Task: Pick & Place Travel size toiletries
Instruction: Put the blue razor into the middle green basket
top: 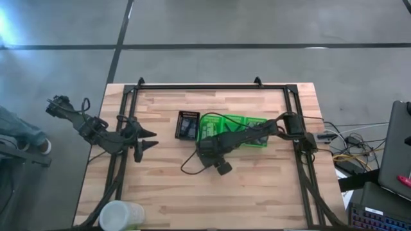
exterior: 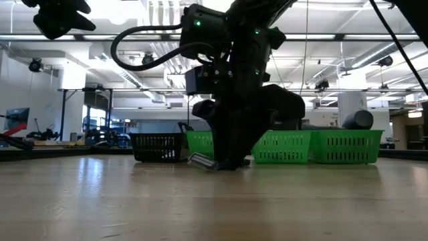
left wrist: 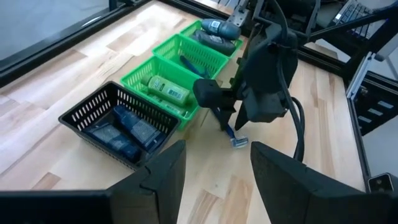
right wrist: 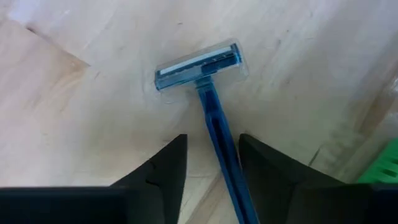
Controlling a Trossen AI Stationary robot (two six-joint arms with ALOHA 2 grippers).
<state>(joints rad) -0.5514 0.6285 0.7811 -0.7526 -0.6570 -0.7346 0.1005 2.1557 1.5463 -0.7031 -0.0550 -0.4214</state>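
The black basket [left wrist: 93, 115] holds dark packets [left wrist: 127, 134]; green baskets [left wrist: 163, 73] hold tubes [left wrist: 166, 89] and bottles [left wrist: 221, 28]. The right gripper [right wrist: 211, 155] straddles a blue razor [right wrist: 208, 87] on the bench [right wrist: 74, 112], not yet pinching; the left gripper [left wrist: 211, 168] is spread.

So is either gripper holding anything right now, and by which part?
The right gripper straddles the blue razor at its handle; the fingers have not clamped it yet. The left gripper is open, holding nothing.

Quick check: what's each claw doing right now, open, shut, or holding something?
Left claw: open, empty, above the table.
Right claw: open astride the blue razor handle, not yet gripping.
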